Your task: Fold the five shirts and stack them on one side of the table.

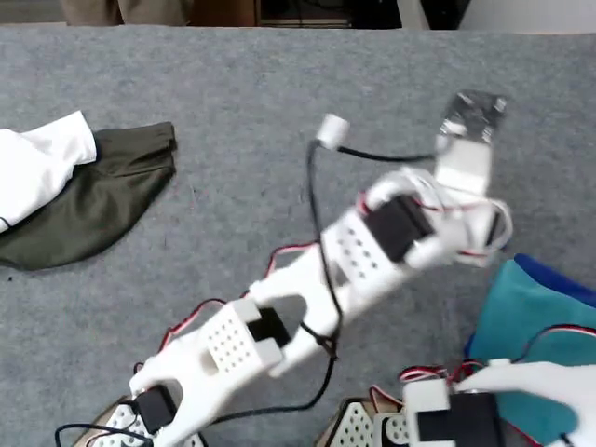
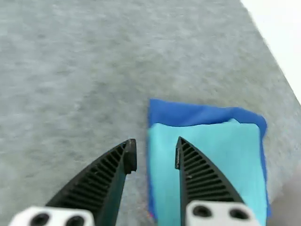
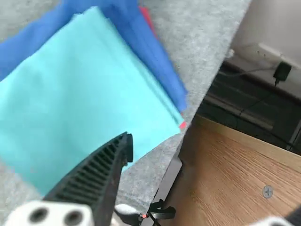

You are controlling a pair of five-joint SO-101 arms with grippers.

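Observation:
A folded teal shirt (image 1: 521,317) (image 2: 207,165) (image 3: 80,103) lies on top of a folded blue shirt (image 2: 197,113) (image 3: 141,42) at the table's right side, and a red edge (image 3: 182,125) peeks out beneath them. At the left edge, a white shirt (image 1: 37,163) lies unfolded, partly over a dark olive shirt (image 1: 93,200). My left gripper (image 1: 470,116) (image 2: 155,153) hangs open and holds nothing, above the bare mat beyond the stack. My right gripper (image 3: 188,188) is over the stack's near corner, open wide, with one black finger (image 3: 108,165) showing.
The grey mat (image 1: 242,102) covers the table. The left arm (image 1: 307,279) stretches diagonally from the near edge toward the far right, trailing a black cable (image 1: 317,214). Past the table's right edge are a wooden surface (image 3: 244,174) and a wall socket with cords (image 3: 277,70).

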